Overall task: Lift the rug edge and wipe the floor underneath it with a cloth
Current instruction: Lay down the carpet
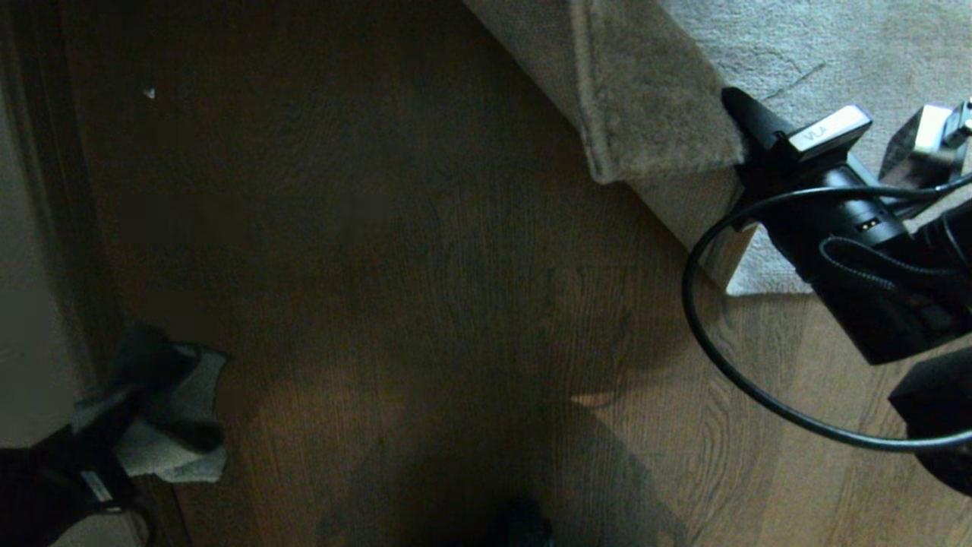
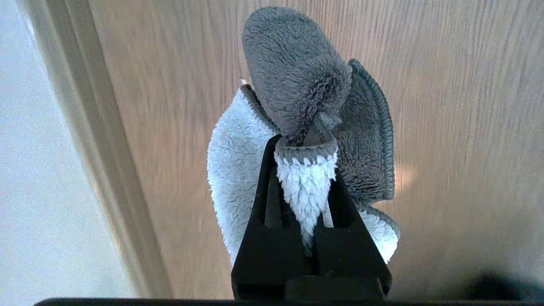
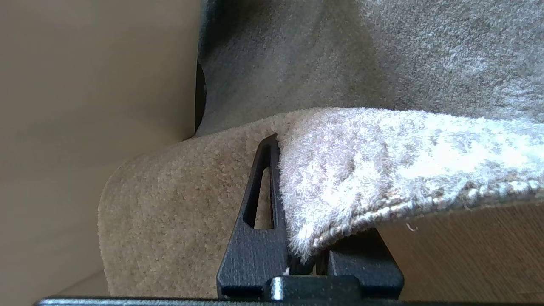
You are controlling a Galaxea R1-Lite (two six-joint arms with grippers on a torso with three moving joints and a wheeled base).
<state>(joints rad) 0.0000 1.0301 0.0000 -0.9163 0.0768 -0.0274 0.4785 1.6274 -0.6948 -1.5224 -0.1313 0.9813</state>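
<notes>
The head view looks steeply down from above onto the brown wood-grain plank floor [image 1: 425, 304]. The left wrist view sits close behind the small grey-blue fleece cloth [image 2: 297, 106], facing that floor. The right wrist view sits very close against the lifted hem of the light grey-beige plush rug [image 3: 382, 170], shared with the head view

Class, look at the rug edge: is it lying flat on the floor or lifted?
Lifted. The right gripper is shut on the rug edge, holding it folded up off the floor.
</notes>
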